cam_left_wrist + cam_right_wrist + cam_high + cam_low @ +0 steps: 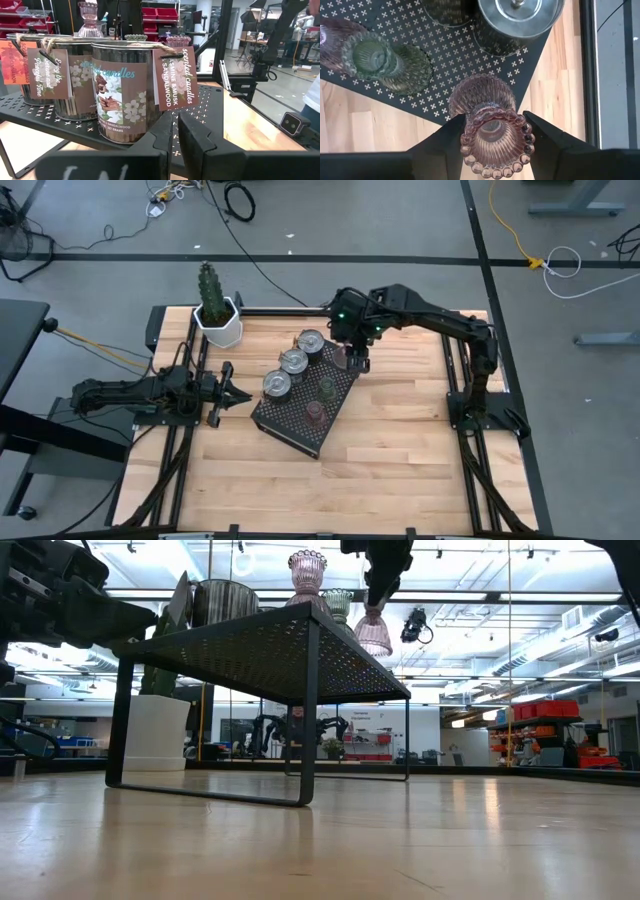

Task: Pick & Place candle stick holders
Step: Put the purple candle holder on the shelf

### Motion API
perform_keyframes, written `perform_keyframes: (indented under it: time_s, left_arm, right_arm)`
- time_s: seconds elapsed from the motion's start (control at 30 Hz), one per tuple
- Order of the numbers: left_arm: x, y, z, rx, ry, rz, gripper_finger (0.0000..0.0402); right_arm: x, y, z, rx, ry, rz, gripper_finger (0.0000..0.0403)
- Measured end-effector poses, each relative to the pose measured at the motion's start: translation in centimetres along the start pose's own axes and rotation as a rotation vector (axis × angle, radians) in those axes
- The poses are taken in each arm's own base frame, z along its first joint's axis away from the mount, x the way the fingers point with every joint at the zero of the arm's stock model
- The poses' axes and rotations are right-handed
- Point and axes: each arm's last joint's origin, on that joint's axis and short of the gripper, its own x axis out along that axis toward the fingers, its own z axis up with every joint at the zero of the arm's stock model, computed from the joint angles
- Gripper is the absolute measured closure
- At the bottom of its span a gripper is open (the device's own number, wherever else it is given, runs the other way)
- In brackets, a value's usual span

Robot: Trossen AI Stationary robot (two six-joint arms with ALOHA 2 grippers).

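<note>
At nine o'clock on the wooden worktop (400,460), the left gripper (228,388) is lying low with its jaws spread open, pointing toward the black perforated tray (290,430) just beside it; its wrist camera is looking past the dark fingers (200,140) at a labelled candle tin (125,95) standing at the tray's near edge. A white hexagonal pot (220,325) with a cactus is standing at eleven o'clock, just beyond the tray's far left corner.

On the tray, three silver-lidded tins (292,363) are standing in a diagonal row along the left side. To their right, an olive-green glass holder (327,388) and a pinkish glass holder (315,411) are resting upright on the perforated surface, the pink one at the six o'clock side of the green one.

At the tray's far right corner, around one o'clock from centre, the right gripper (357,360) is reaching down from above with its jaws closed on a second pinkish glass holder (492,130), gripping it at the beaded rim on both sides. In the low view this holder (373,632) is hanging in the jaws at the tray's far edge, its base about level with the tray top; whether it is touching the surface cannot be told. The right wrist camera is showing it directly over the tray's corner (530,70), with the green holder (385,62) nearby.
</note>
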Motion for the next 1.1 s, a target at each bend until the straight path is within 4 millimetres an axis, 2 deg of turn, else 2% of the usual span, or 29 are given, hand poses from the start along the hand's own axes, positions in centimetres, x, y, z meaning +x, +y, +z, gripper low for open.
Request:
perform_keyframes:
  time_s: [0.47,0.83,1.1]
  left_arm:
    - [0.0,0.0,0.0,0.000,0.000,0.000,0.0367]
    - [0.0,0.0,0.0,0.000,0.000,0.000,0.0367]
    - [0.0,0.0,0.0,0.000,0.000,0.000,0.0367]
  right_arm:
    - [0.0,0.4,0.0,-0.008,0.012,0.006,0.0232]
    - [-2.1,0.6,-0.5,0.012,0.022,0.010,0.0232]
    - [-2.4,0.7,-0.5,0.012,0.011,0.023,0.0232]
